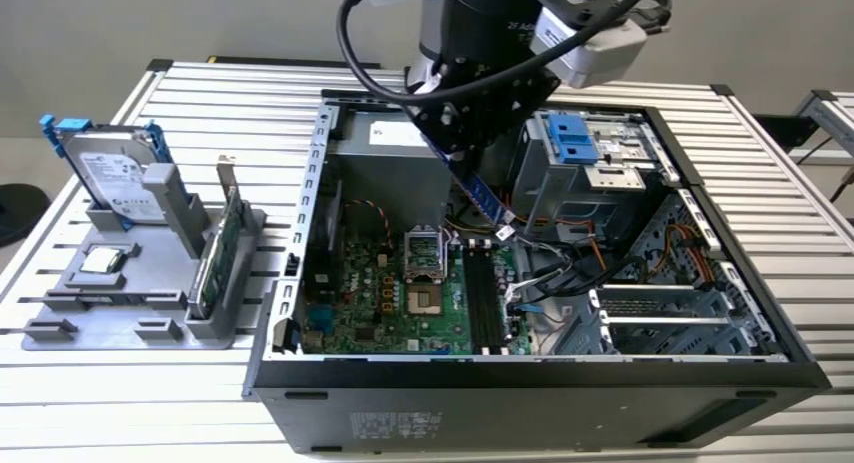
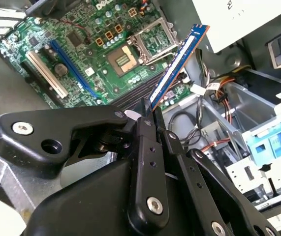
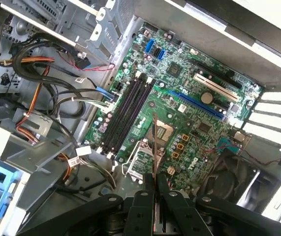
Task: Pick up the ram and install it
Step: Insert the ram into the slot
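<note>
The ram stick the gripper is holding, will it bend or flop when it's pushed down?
The long, thin blue-green ram stick is likely stiff: held at one end by the black gripper, it juts out straight, no sag. Probably light, since it looks very thin edge-on in the first wrist view. Possibly fragile: a bare board, unshielded.

A narrow dark-blue ram stick [image 1: 487,203] is held tilted in the black gripper [image 1: 462,166] above the green motherboard [image 1: 387,293] of an open black computer case [image 1: 534,403], laid on a slatted metal table [image 1: 781,173]. At the exterior view's left, a silver blue-railed hard drive [image 1: 114,178] is stood in a grey fixture [image 1: 94,318].
</note>
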`<action>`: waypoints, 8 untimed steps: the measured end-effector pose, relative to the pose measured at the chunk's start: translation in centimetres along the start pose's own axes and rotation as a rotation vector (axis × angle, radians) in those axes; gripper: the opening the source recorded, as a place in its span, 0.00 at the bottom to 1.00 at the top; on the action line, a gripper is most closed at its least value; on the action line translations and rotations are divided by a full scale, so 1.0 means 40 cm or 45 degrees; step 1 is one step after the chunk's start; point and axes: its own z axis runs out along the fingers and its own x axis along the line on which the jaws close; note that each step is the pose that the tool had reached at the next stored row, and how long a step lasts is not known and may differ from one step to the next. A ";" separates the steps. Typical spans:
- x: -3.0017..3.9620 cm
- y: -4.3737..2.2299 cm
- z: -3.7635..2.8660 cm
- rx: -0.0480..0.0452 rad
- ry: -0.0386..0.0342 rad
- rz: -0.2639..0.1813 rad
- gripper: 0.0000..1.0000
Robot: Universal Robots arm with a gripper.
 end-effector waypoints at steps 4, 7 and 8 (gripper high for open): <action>0.001 0.001 0.000 0.000 0.0030 0.045 0.00; 0.002 0.001 0.000 0.000 0.0053 0.078 0.00; 0.002 0.001 0.000 0.000 0.0060 0.089 0.00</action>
